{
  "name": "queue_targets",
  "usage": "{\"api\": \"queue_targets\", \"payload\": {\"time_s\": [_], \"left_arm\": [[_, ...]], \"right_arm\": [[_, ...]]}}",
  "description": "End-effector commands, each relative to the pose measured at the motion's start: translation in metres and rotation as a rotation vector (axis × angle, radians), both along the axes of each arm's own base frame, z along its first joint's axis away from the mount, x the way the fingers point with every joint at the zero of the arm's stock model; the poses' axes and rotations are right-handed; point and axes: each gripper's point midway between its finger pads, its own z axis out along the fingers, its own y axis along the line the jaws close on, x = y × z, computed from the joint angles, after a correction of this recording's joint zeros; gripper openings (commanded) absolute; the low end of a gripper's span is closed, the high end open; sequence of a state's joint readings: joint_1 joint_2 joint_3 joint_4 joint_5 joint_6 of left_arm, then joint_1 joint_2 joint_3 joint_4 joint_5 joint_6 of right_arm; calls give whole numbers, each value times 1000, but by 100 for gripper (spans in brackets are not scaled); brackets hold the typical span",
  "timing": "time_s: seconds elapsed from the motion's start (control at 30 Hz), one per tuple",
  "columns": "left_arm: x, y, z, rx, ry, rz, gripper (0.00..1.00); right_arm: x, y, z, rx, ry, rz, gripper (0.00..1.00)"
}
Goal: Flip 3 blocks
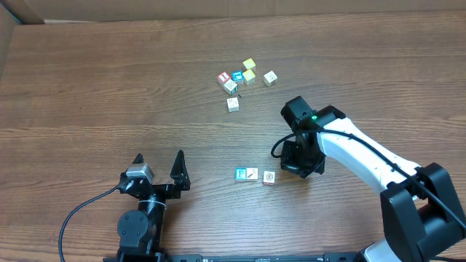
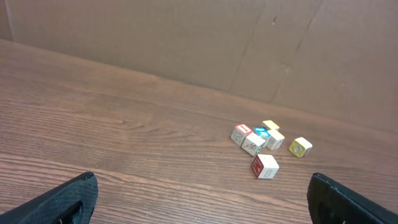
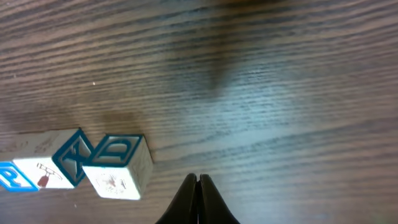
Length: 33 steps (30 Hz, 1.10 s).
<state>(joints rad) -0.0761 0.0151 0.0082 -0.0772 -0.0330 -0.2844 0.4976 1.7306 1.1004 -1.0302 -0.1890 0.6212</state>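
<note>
Three small blocks lie in a row near the table's front. The left one (image 1: 240, 174) has a bright blue-and-white face; the middle one (image 1: 252, 174) and the right one (image 1: 269, 177) are pale cream. In the right wrist view the same row shows at the lower left: blue face (image 3: 9, 177), middle block (image 3: 46, 169), right block (image 3: 118, 169). My right gripper (image 1: 290, 166) (image 3: 199, 182) sits just right of the row, shut on nothing, fingertips pressed together beside the right block. My left gripper (image 1: 159, 161) (image 2: 202, 205) stands wide open at the front left, holding nothing.
A cluster of other cubes sits at the back: a red-faced one (image 1: 224, 77) (image 2: 240, 133), a blue one (image 1: 237, 76), yellow ones (image 1: 249, 65) (image 2: 300, 147) and a lone cube (image 1: 232, 104) (image 2: 265, 166). A cardboard wall (image 2: 186, 37) stands behind the table.
</note>
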Motion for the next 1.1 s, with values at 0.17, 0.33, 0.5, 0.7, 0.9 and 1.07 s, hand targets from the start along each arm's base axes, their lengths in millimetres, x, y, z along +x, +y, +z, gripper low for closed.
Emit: {"api": "queue_targets", "payload": {"time_s": [0.17,0.33,0.5,0.7,0.9,1.07], "left_arm": [[0,0,1,14,-9,-4,100],[0,0,1,14,-9,-4,100],[0,0,1,14,-9,-4,100],[0,0,1,14,-9,-4,100],[0,0,1,14,-9,-4,100],[0,0,1,14,-9,-4,100]], "right_arm": [[-14,19,-8,72,23,-26,4],[-20,30,-18,78,13,-54,4],[-20,36,-22,90,-2,-65,4],[-14,40,-22,109,-25,-64,4],[-11,43,-21,122,-37,-75,4],[-9,44,-21,125,-35,-117,4]]}}
